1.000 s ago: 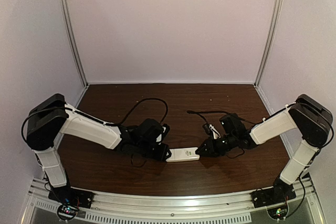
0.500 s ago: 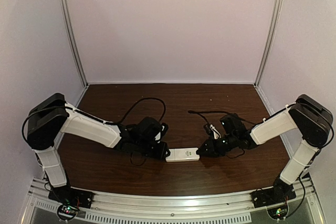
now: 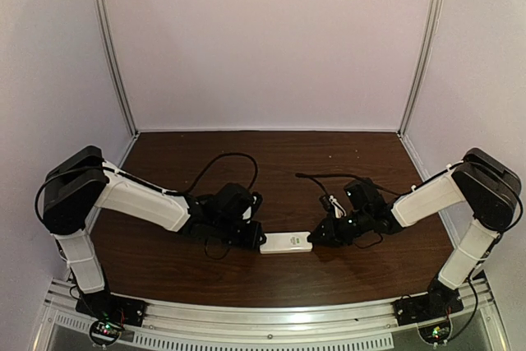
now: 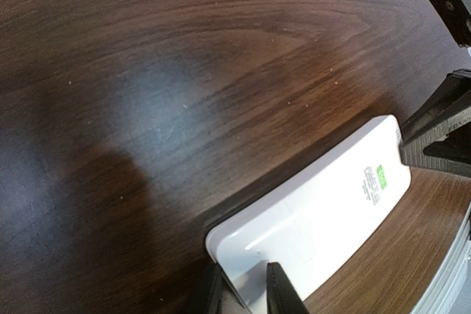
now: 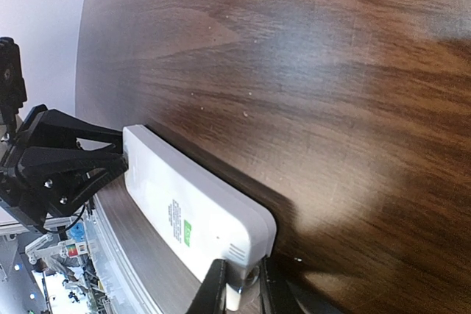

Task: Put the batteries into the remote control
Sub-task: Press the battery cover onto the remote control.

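Position: the remote control (image 3: 286,242) lies lengthwise between the two tools, near the front centre of the tabletop (image 3: 271,154). I cannot tell whether it rests on the wood or sits just off it.
Left grip: the left tool (image 3: 256,240) is clamped on the remote control's left end.
Right grip: the right tool (image 3: 316,238) is clamped on the opposite end.
Top view only: white-and-black arms (image 3: 140,199) bent inward, black cables (image 3: 222,160) looping behind them, and a ribbed metal rail (image 3: 271,328) at the near edge.
Left wrist only: a faint rectangular panel outline (image 4: 283,229) near its black fingers (image 4: 282,295).
Right wrist only: a row of tiny slots (image 5: 234,249) at the gripped end.
Both wrists: a small green label (image 4: 381,176) with fine print.
Surfaces: the remote control is smooth white plastic with rounded corners and its labelled back up. The tabletop is glossy dark brown woodgrain with pale specks.
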You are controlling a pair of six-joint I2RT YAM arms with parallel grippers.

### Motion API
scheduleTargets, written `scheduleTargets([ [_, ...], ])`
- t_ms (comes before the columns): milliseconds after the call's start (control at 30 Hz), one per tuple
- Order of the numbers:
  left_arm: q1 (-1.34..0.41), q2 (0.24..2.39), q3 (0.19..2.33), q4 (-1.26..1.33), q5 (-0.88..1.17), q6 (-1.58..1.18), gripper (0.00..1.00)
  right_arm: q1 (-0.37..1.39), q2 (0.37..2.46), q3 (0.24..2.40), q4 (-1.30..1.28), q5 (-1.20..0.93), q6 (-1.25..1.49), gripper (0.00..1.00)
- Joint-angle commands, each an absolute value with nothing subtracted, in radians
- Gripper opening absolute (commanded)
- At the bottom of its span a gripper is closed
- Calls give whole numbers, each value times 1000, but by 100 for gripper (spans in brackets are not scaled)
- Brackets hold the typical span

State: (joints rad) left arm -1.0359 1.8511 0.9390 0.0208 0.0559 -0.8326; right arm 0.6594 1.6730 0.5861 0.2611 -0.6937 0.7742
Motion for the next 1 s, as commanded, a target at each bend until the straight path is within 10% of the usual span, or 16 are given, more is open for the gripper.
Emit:
scheduleTargets([
  [0,-1082,1940,915,148,175,-798,27,751,1733,630,340,-723,738,14],
  [233,-1034,1788,904,55,72,-662,55,640,1640,616,199,-704,637,25],
  [400,-1026,1725,983,-78,-16,-473,97,574,1573,634,136,-719,598,41],
  [700,-1007,1750,1089,-158,188,-117,97,462,1348,693,8,-710,484,61],
  [967,-1007,1860,1180,-256,338,199,97,419,1053,720,-60,-615,417,100],
])
